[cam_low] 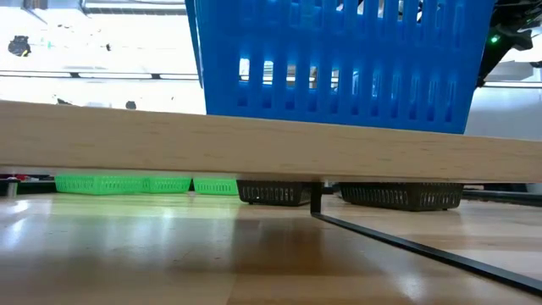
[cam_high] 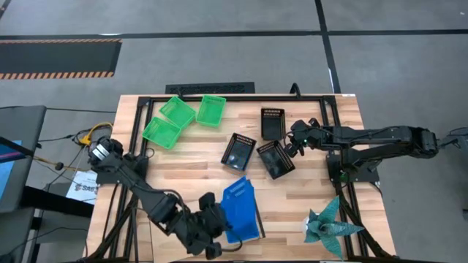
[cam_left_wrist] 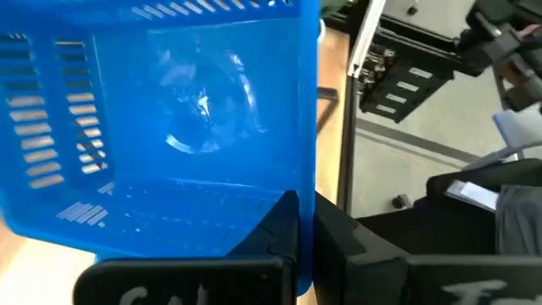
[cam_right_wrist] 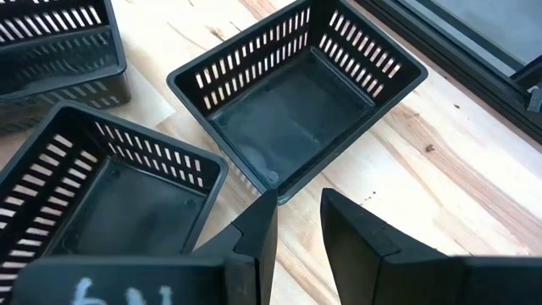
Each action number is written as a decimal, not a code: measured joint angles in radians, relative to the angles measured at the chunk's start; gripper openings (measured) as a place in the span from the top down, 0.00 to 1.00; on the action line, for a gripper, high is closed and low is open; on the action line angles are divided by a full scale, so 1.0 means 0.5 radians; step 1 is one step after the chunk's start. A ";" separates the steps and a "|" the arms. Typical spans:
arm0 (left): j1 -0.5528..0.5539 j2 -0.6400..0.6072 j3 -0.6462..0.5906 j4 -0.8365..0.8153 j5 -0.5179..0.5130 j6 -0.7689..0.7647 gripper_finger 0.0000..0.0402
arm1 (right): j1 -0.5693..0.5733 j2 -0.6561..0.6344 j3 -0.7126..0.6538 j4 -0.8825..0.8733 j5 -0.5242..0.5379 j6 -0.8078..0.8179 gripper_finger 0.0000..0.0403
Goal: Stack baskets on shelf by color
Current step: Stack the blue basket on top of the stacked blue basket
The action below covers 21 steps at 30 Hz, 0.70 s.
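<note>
A blue basket (cam_high: 241, 208) is held over the light-wood shelf plank (cam_low: 254, 140) at the table's near edge, and it fills the left wrist view (cam_left_wrist: 169, 127). My left gripper (cam_high: 219, 228) is shut on it from the left. Three green baskets (cam_high: 179, 118) lie on the far left of the table. Three black baskets (cam_high: 259, 145) sit in the middle. My right gripper (cam_right_wrist: 296, 212) is open and hovers just off the near corner of one black basket (cam_right_wrist: 296, 110), touching nothing. My left gripper holds the blue basket by a side wall (cam_left_wrist: 306, 169). The wall runs between the two fingers, one finger (cam_left_wrist: 279, 224) inside the basket and the other (cam_left_wrist: 347, 241) outside. The basket's bottom (cam_low: 339, 119) faces the left wrist camera.
A teal paper origami figure (cam_high: 329, 223) lies at the table's near right corner. A black metal frame (cam_high: 234, 96) borders the table's far side, and a thin black rod (cam_low: 406, 241) runs under the plank. Bare wood lies between the green and black baskets.
</note>
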<state>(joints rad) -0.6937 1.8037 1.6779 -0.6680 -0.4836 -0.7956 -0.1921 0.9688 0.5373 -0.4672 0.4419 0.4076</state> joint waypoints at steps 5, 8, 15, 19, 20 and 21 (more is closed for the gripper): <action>-0.090 0.019 -0.001 -0.034 -0.109 -0.109 1.00 | 0.000 0.000 0.000 0.000 0.000 0.000 0.71; -0.109 0.050 0.002 -0.055 -0.122 -0.112 1.00 | 0.000 0.000 0.000 0.000 0.001 0.000 0.71; -0.097 0.161 -0.001 -0.090 -0.022 -0.095 1.00 | 0.000 -0.001 0.000 0.004 0.000 0.002 0.71; -0.092 0.197 -0.001 -0.101 0.019 -0.088 1.00 | 0.000 0.000 0.000 0.000 0.000 0.003 0.71; -0.092 0.197 -0.001 -0.101 0.021 -0.088 1.00 | 0.000 0.000 0.000 -0.001 0.001 0.006 0.71; -0.092 0.196 0.000 -0.092 0.020 -0.093 1.00 | 0.000 0.000 0.000 0.001 0.000 0.006 0.71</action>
<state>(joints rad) -0.7399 1.9016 1.6778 -0.7141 -0.4739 -0.8420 -0.1921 0.9688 0.5373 -0.4668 0.4419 0.4107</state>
